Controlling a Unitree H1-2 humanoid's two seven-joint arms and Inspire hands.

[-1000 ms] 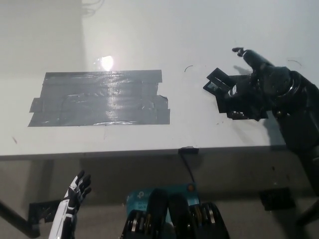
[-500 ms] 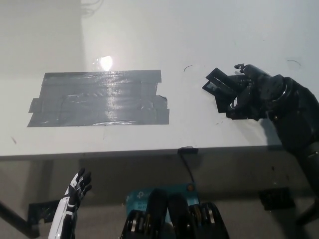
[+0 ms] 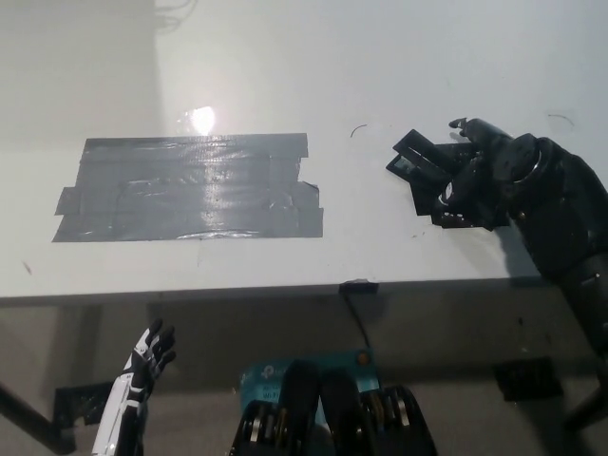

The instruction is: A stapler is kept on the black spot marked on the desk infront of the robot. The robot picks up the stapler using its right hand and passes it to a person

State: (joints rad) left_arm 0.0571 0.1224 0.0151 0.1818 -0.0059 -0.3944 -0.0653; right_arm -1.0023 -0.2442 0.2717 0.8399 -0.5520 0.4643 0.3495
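Head view: stapler (image 3: pixel 420 163) sits at three o'clock, beside the black right hand (image 3: pixel 480 180) over the white table (image 3: pixel 285 57), on the taped black spot (image 3: pixel 190 188). Pickup not yet done; handover remains, no person visible. White left hand (image 3: pixel 144 372) rests at seven o'clock, fingers apart.

- The black right hand (image 3: pixel 489 180) has sunk lower over the desk since a second ago, its fingers (image 3: pixel 472 126) still open beside the stapler (image 3: pixel 418 161).
- The white left hand (image 3: pixel 142 375) has shifted slightly.
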